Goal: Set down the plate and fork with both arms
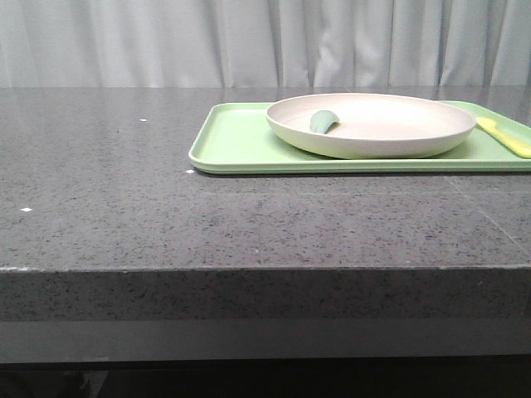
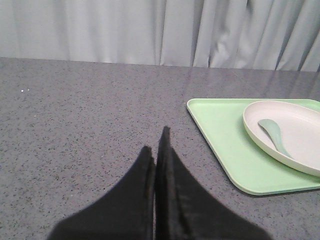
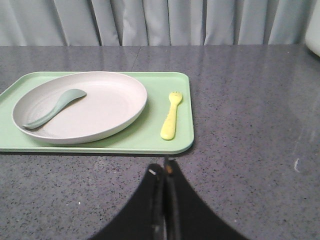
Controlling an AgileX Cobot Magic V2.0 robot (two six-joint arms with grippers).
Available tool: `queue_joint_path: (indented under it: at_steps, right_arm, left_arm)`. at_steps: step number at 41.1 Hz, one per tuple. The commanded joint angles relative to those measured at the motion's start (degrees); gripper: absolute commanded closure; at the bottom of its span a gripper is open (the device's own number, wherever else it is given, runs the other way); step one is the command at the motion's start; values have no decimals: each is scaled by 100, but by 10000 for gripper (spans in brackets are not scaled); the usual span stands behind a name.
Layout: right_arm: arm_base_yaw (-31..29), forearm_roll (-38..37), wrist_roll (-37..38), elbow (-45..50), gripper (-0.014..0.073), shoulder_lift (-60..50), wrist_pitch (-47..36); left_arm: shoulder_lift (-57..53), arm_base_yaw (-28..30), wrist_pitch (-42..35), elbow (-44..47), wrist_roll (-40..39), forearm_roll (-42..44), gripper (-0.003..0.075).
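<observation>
The cream-white plate (image 1: 371,124) sits on a light-green tray (image 1: 236,145) at the table's back right, with a teal spoon-like utensil (image 1: 323,122) lying in it. The pale-yellow fork (image 1: 504,135) lies on the tray right of the plate. In the right wrist view the plate (image 3: 100,107), the fork (image 3: 171,115) and the tray (image 3: 182,142) lie just beyond my shut, empty right gripper (image 3: 164,169). In the left wrist view my left gripper (image 2: 155,142) is shut and empty over bare table, with the tray (image 2: 225,145) and plate (image 2: 300,135) off to one side. Neither gripper shows in the front view.
The table is dark grey speckled stone (image 1: 124,199) with its front edge (image 1: 249,269) near the camera. A pale curtain (image 1: 249,41) hangs behind the table. A white object (image 3: 314,30) shows at the edge of the right wrist view.
</observation>
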Motion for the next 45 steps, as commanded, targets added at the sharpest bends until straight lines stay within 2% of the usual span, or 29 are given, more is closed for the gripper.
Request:
queue_joint_path:
  at_steps: [1, 6, 13, 21, 37, 45]
  right_arm:
    - [4, -66, -40, -150, 662, 60, -454]
    - [4, -66, -40, -150, 662, 60, -454]
    - [4, -66, -40, -150, 662, 60, -454]
    - [4, -66, -40, -150, 662, 60, -454]
    - [4, -66, -40, -150, 662, 60, -454]
    - [4, -66, -40, -150, 662, 60, -454]
  left_arm:
    - [8, -4, -487, -170, -50, -23, 738]
    - [8, -4, -475, -160, 66, 45, 738]
    - [8, 7, -475, -160, 1055, -348, 738]
    - [-149, 44, -437, 20, 1056, -361, 738]
    - [-2059, 1521, -426, 1702, 854, -489, 738]
    - [-3085, 1938, -406, 2508, 818, -587, 738]
